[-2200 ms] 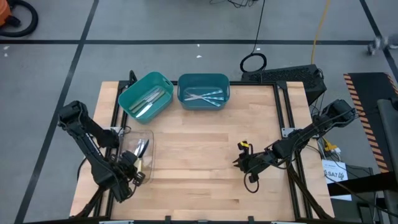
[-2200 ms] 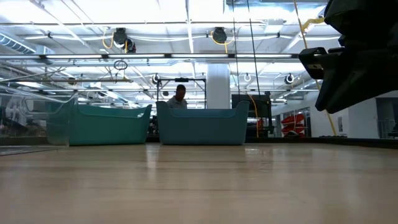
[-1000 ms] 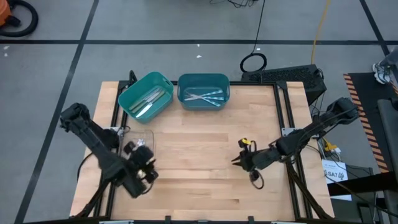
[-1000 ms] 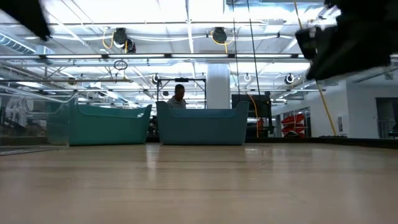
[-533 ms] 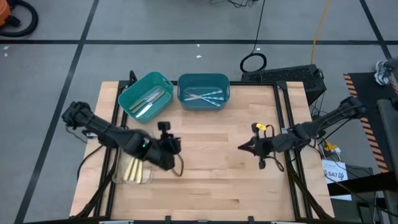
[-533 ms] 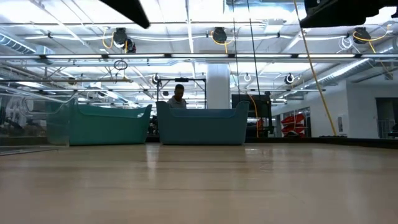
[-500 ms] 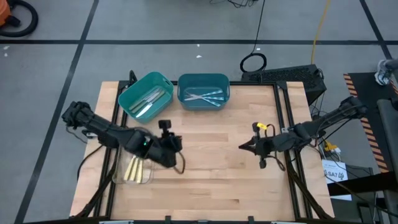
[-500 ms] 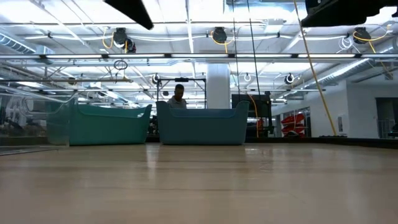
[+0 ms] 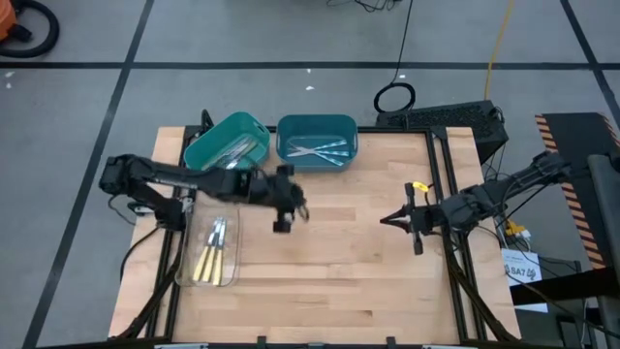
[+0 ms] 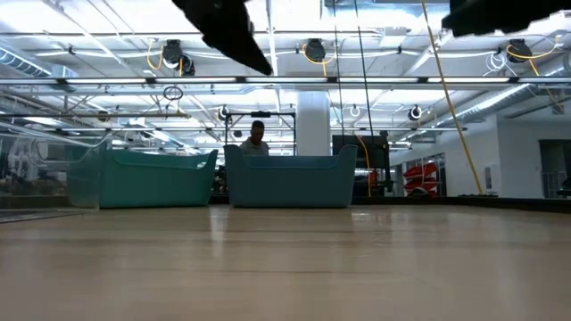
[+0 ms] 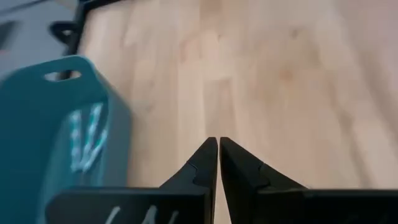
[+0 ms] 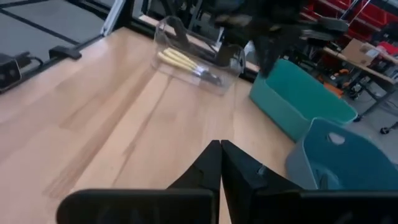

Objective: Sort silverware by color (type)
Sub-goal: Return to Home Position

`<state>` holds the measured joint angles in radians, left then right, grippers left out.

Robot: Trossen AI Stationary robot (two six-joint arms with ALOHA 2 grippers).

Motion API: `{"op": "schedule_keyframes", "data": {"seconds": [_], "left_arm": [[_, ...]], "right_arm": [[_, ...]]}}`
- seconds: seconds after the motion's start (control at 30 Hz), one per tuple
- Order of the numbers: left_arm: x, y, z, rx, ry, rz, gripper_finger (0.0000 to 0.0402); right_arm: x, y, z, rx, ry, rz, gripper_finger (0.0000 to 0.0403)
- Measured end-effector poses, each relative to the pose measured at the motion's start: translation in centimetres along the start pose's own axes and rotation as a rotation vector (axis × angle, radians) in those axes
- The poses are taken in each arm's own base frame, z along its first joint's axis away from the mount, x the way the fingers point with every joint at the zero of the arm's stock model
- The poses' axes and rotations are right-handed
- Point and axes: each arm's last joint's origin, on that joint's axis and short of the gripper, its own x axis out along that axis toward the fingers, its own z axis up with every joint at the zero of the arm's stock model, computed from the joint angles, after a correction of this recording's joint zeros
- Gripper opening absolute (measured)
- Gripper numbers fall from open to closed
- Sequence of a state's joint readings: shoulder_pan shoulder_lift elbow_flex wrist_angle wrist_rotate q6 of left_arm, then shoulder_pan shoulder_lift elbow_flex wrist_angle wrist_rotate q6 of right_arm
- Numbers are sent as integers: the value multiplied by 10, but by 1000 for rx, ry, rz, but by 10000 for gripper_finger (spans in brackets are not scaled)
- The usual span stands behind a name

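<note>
The silverware lies in three containers. Yellow-handled pieces (image 9: 206, 258) rest flat in a clear tray (image 9: 232, 274) near the table's left edge, and show again as yellow-handled pieces (image 12: 179, 61) in the right wrist view. Pale pieces (image 9: 232, 150) lie in the left teal bin (image 9: 208, 155). Light-blue pieces (image 9: 315, 150) lie in the right bin (image 9: 349, 131). My left gripper (image 9: 295, 204) hovers shut and empty over the table's middle, just near of the bins. My right gripper (image 9: 385, 219) hangs shut and empty over the table's right half.
Bare wood (image 9: 339, 271) fills the table's middle and near part. Both bins stand along the far edge, seen level as the teal bin (image 10: 147, 178) and the blue bin (image 10: 290, 180). A person (image 10: 257, 135) stands in the room far behind them.
My left gripper has risen from the clear tray and swung toward the far edge and right, ending beside the bins; the yellow-handled pieces in the tray now show uncovered. My right gripper has lifted and drawn back toward the right and far side. Both have closed from slightly open.
</note>
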<state>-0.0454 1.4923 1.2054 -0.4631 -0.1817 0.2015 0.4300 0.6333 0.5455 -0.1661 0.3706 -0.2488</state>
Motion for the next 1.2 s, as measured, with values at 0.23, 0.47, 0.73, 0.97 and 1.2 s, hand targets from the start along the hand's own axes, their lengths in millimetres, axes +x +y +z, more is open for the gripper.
{"op": "schedule_keyframes", "data": {"seconds": [0.23, 0.47, 0.73, 0.97, 1.2], "left_arm": [[11, 16, -8, -9, -113, -107, 26], [0, 18, -4, -7, -152, -93, 26], [14, 0, -19, -85, -201, -98, 26], [15, -28, -58, -165, -203, -18, 26], [-23, -51, -84, -179, -343, 83, 26]], "right_arm": [[2, 5, -28, 13, 20, -28, 5], [9, 12, -58, 42, -25, -63, 6], [14, 18, -79, 57, -64, 3, 6], [15, 21, -90, 76, -35, 8, 6], [14, 22, -95, 100, -75, -2, 6]]}}
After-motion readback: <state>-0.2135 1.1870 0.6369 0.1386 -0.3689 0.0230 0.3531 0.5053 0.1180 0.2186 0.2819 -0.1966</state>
